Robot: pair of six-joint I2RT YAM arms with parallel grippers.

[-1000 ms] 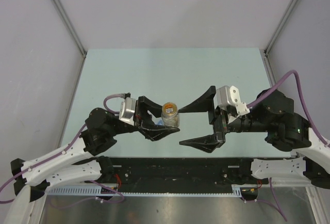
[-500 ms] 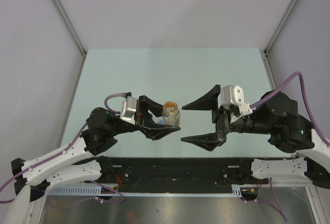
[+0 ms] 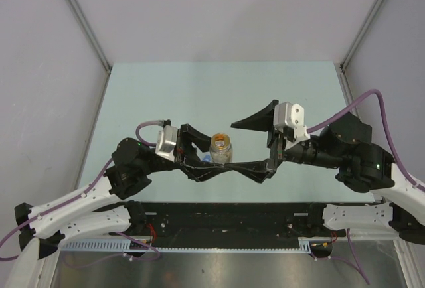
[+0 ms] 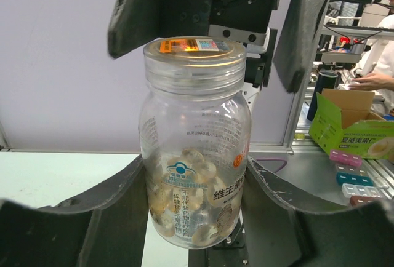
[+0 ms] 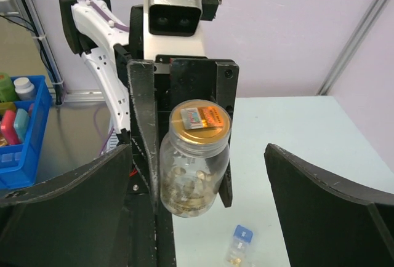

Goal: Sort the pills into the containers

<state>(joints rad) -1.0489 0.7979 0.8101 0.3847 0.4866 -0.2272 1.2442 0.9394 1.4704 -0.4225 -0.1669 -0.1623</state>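
My left gripper (image 3: 214,153) is shut on the stubby round jar (image 3: 220,149) and holds it upright above the table. The jar (image 4: 196,150) is clear with a gold lid and holds several pale tan pills (image 4: 184,193). My right gripper (image 3: 234,146) is open, its fingertips (image 3: 238,125) just right of the jar, level with it. In the right wrist view the jar (image 5: 194,168) hangs between my wide-open fingers (image 5: 68,199). The slim vial with a blue cap (image 5: 239,244) lies on the table below the jar, with a few orange-tan pills (image 5: 232,256) inside.
The pale green table (image 3: 219,95) is walled by grey panels at the back and sides. A blue bin (image 5: 18,138) with small bottles stands off the table. A green-and-yellow carton (image 4: 348,125) and coloured pill boxes (image 4: 354,175) sit beyond the table's edge.
My right gripper has moved forward a little and turned, so its open fingers now reach up to the jar. My left gripper keeps holding the jar, at the same height.
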